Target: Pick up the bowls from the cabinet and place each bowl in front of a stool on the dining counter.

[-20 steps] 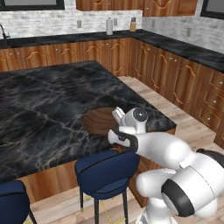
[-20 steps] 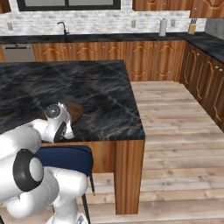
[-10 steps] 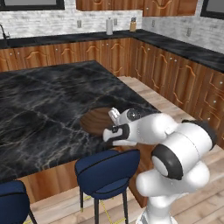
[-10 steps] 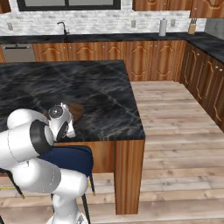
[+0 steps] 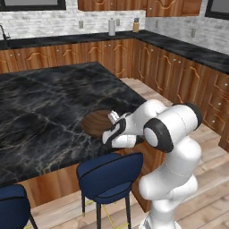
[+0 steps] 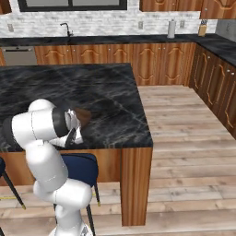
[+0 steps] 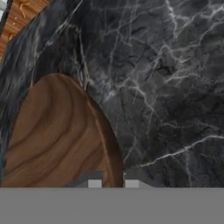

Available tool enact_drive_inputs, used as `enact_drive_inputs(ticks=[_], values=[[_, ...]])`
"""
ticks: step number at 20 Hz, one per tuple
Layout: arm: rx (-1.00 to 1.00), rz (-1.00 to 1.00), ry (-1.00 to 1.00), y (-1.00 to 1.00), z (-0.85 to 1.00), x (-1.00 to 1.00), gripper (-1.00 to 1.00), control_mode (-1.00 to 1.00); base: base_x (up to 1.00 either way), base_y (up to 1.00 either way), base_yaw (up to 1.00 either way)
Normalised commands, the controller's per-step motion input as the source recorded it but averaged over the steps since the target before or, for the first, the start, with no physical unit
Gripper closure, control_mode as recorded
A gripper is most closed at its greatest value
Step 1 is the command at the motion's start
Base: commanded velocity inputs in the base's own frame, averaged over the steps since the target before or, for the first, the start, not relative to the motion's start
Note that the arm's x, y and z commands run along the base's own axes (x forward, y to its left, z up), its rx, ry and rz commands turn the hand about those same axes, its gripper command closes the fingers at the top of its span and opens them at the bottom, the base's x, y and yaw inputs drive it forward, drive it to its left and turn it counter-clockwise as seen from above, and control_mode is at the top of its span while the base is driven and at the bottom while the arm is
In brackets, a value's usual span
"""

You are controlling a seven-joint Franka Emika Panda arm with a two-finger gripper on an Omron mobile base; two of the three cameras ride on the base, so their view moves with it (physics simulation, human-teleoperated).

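The brown bowl (image 5: 97, 123) sits on the black marble surface (image 5: 40, 116) near its front edge, just behind a navy stool (image 5: 109, 174). In the right base view the bowl (image 6: 83, 116) shows partly behind the arm's white forearm, above the stool (image 6: 80, 168) tucked under the surface (image 6: 106, 97). The claw (image 5: 108, 139) is low at the bowl's near rim. In the hand view the two fingertips (image 7: 94, 184) straddle the rim of the bowl (image 7: 57, 135), one over the wood-grain inside and one over the marble outside, so the claw (image 7: 110, 184) is still open around the bowl's rim. The bowl looks to lie flat on the surface (image 7: 166, 78). A second stool (image 5: 11, 208) stands at the lower left of the left base view.
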Motion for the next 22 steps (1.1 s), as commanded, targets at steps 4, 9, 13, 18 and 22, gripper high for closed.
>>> enact_drive_inputs(ticks=[4,9,13,18,22], values=[[0.00,-0.02,0.01,0.21,-0.28,0.48,1.00,-1.00,0.00,0.00,0.00],[0.00,-0.03,0.02,0.22,-0.19,0.39,1.00,-1.00,0.00,0.00,0.00],[-0.02,-0.09,-0.06,0.02,0.71,-0.29,1.00,-1.00,0.00,0.00,0.00],[-0.10,-0.09,-0.21,-0.01,1.00,-0.29,-1.00,-1.00,0.00,0.00,0.00],[-0.09,-0.06,-0.23,0.00,1.00,-0.26,-1.00,-1.00,0.00,0.00,0.00]])
